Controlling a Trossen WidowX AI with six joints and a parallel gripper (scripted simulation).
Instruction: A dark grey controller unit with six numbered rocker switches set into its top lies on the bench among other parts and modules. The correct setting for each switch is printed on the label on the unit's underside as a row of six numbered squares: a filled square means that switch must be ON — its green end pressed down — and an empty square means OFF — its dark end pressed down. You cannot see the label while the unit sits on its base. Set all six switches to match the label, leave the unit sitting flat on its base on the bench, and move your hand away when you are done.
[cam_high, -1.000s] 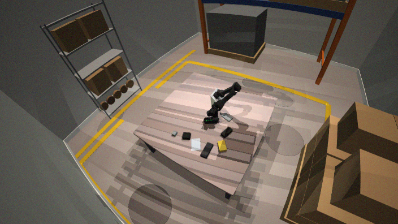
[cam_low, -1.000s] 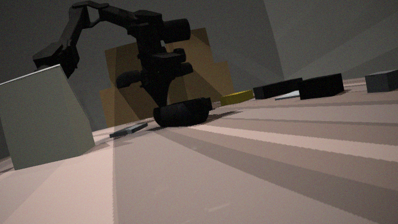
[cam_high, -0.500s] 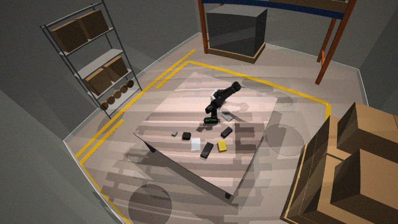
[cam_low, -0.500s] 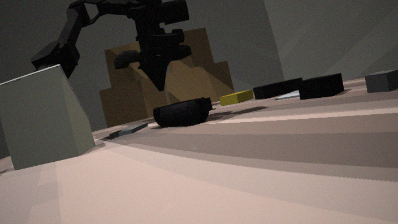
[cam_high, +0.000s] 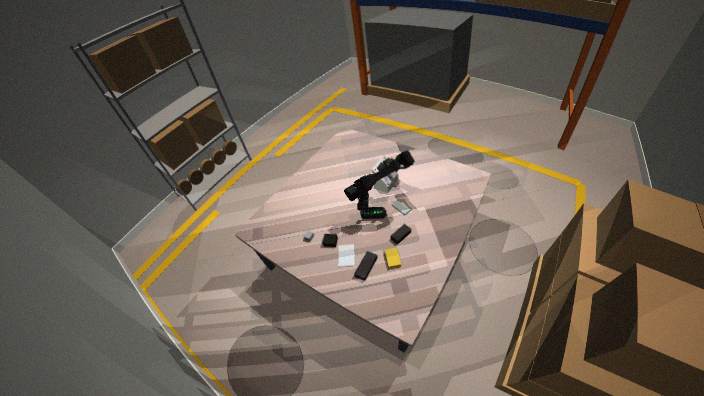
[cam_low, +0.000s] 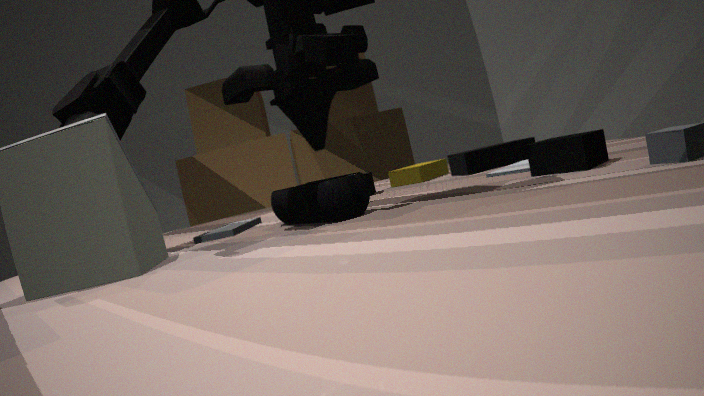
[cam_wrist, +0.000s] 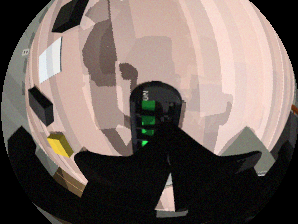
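The dark grey controller unit (cam_high: 378, 213) (cam_low: 322, 200) (cam_wrist: 159, 90) sits on its base on the bench, so its label is hidden. In the wrist view its top faces up and several green switch ends show in a row; my fingers hide the rest, and not every switch's setting can be read. My gripper (cam_low: 318, 148) (cam_wrist: 167, 126) is shut with nothing between the fingers. It points down over the unit, and in the exterior view a small gap shows between the fingertips and the unit's top.
A flat grey plate (cam_high: 401, 207) (cam_low: 230, 230) lies beside the unit. A grey-green box (cam_low: 75, 210) stands near the arm's base. Further off lie a yellow block (cam_high: 392, 258) (cam_low: 417, 174), a white card (cam_high: 346, 255), black blocks (cam_high: 365, 265) (cam_high: 400, 234) (cam_high: 329, 240) and a small grey block (cam_high: 309, 236).
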